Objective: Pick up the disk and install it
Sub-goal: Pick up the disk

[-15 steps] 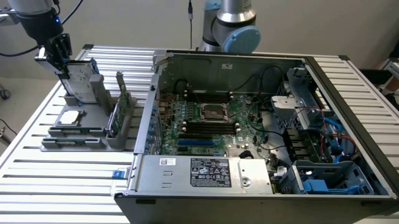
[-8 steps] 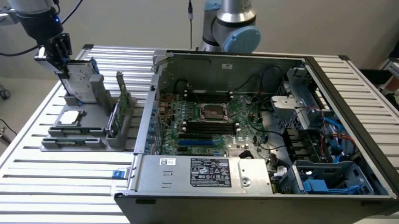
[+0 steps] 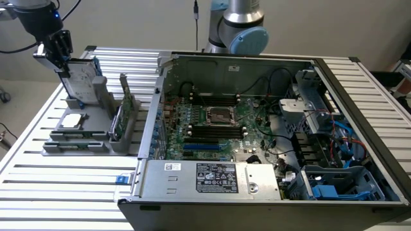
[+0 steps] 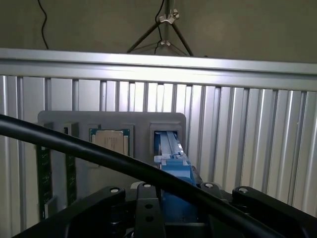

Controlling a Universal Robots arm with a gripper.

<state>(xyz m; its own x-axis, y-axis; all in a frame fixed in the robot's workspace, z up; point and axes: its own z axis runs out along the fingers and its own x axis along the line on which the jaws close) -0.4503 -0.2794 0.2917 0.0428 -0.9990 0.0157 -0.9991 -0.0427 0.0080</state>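
Where the grey holder [image 3: 96, 131] sits on the slatted table [image 3: 57, 192], at the exterior view's left, the disk [image 3: 82, 83] stands on edge in it, tilted a little. The gripper [image 3: 65, 67] is clamped on the disk's upper edge, straddling it. In the wrist view the disk's blue carrier [image 4: 173, 166] runs in under the gripper's black body. A chip [image 3: 72, 120] lies flat in the holder near the disk; a green card [image 3: 121, 113] stands upright between the disk and the open case [image 3: 257, 62]

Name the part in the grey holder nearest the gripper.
The disk, silver with a blue frame, standing upright with the gripper at its top edge; the green card and the flat CPU chip sit farther off.
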